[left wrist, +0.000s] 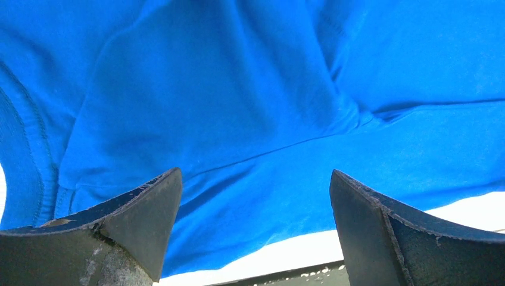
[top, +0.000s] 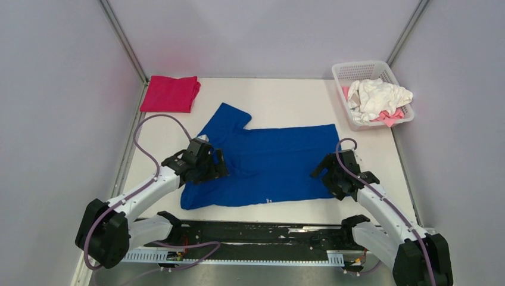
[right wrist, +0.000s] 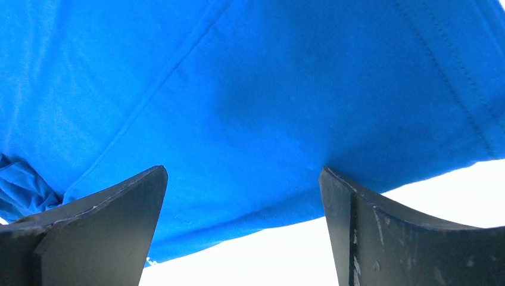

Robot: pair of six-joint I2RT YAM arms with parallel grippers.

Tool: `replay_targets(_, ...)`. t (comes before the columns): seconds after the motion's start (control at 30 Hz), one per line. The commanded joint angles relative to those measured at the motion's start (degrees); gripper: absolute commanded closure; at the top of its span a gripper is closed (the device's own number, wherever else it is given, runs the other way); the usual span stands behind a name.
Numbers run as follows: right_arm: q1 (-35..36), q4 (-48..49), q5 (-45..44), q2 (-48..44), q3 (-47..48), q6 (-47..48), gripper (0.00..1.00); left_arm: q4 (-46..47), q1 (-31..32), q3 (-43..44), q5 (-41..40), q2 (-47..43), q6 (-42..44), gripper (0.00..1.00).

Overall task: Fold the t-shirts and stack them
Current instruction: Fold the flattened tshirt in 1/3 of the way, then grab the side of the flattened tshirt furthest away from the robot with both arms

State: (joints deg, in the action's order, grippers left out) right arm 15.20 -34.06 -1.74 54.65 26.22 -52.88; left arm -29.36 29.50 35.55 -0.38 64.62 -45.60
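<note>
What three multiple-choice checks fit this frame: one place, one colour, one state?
1. Where is the folded magenta t-shirt?
A) far left corner of the table
B) near right corner
C) table centre

2. What colour is the spread-out t-shirt mid-table?
A) white
B) royal blue
C) grey

3. How do the left gripper and right gripper stand?
A) both shut on cloth
B) left shut, right open
C) both open

Key:
1 A, the top view shows it at the table's far left.
2 B, the top view shows blue cloth laid flat there.
3 C, each wrist view shows jaws wide apart over the blue cloth, nothing pinched.
</note>
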Motion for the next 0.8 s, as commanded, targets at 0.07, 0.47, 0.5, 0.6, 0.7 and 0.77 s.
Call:
replay_targets(0.07, 0.14, -1.41, -4.45, -8.10, 2.60, 2.74, 0.00, 6.64, 0.12, 5.34, -4.81, 0.60, 0.74, 0.00)
replay_targets(0.47, 0.01, 0.56, -7.55, -7.21, 4.86, 5.26, 0.00, 11.76, -3.79, 17.44, -13.84, 22.16, 4.55, 0.00)
replay_targets(0.5, 0.05, 0.65, -8.10, -6.93, 5.08, 5.59, 0.00, 12.22, -4.74, 18.02, -13.50, 23.07, 5.15, 0.00)
replay_targets(0.6, -0.06, 0.75, -10.15, -6.18, 5.86, 6.09, 0.00, 13.86, -9.19, 20.43, -13.23, 26.82, 6.00, 0.00)
replay_targets(0.7, -0.31, 1.20, -12.17, -5.68, 6.65, 6.34, 0.00, 13.52, -12.52, 23.36, -13.21, 29.66, 6.24, 0.00)
replay_targets(0.77, -0.47, 1.80, -13.22, -5.32, 7.10, 6.58, 0.00, 12.75, -13.35, 25.94, -14.15, 30.74, 6.57, 0.00)
